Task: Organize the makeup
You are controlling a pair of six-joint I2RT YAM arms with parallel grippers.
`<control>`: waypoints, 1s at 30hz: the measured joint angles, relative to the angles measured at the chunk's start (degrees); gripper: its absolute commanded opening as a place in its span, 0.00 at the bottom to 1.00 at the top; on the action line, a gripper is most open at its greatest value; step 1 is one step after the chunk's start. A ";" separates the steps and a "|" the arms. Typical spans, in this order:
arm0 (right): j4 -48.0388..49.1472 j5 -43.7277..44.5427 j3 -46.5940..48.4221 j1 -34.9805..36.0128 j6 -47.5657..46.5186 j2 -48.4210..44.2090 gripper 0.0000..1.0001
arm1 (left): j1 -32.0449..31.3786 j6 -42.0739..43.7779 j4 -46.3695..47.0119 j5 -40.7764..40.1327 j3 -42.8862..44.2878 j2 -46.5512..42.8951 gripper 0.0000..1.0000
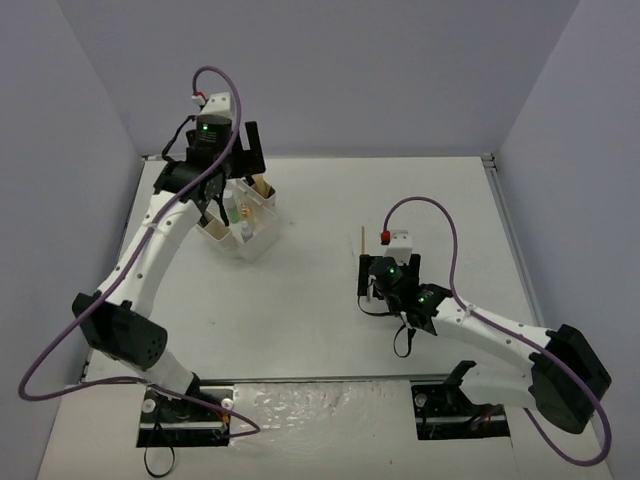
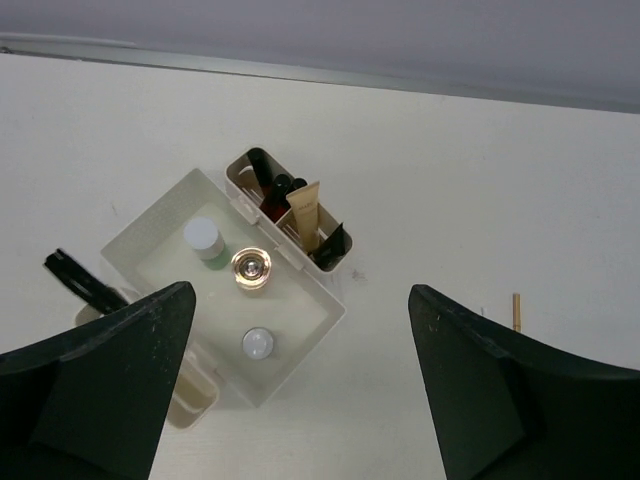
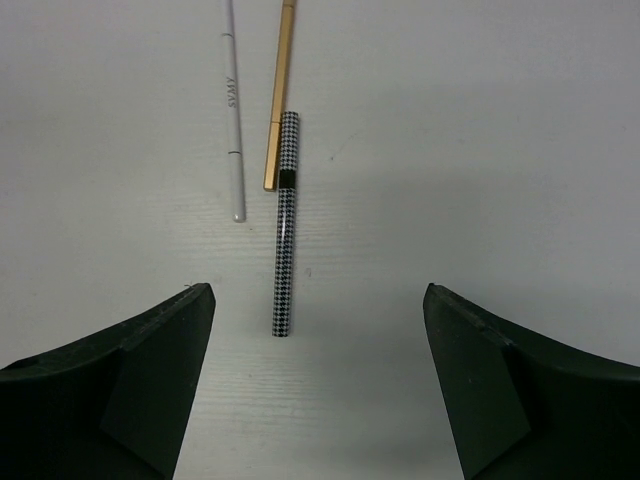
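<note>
My right gripper (image 3: 318, 290) sits low over the table (image 3: 480, 150), on the side nearer my bases. Its fingers are spread wide and hold nothing. Between them on the table lies a houndstooth pencil (image 3: 286, 225), pointing straight away from me and touching neither finger. Beside its far end a gold pencil (image 3: 278, 95) begins, the two overlapping a little lengthwise; I cannot tell whether they touch. A white pencil (image 3: 233, 130) lies close alongside the gold one, nearly parallel, with a narrow gap between them.

Farther back, my left gripper (image 2: 300, 300) hangs above the white box (image 2: 165, 255), its fingers likewise wide apart and empty. In the box's broad open tray three small bottles stand upright and apart. The grey-lilac bottle (image 2: 258, 344) is closest to my fingers, the gold bottle (image 2: 251, 269) is in the middle, and the pale green bottle (image 2: 204, 240) with its white cap is beyond. The narrow compartment (image 2: 240, 178) along the tray's far side holds a black stick (image 2: 262, 170), a red stick (image 2: 275, 200), a tan tube (image 2: 303, 212) and another dark item, all leaning together. At the tray's other side, black sticks (image 2: 75, 280) rise from a small compartment partly hidden behind my finger.
</note>
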 measured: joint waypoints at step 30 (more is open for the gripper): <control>3.29 -3.81 5.72 -5.12 7.27 23.74 0.00 | 0.00 -3.99 -10.30 12.52 -41.99 -43.29 0.97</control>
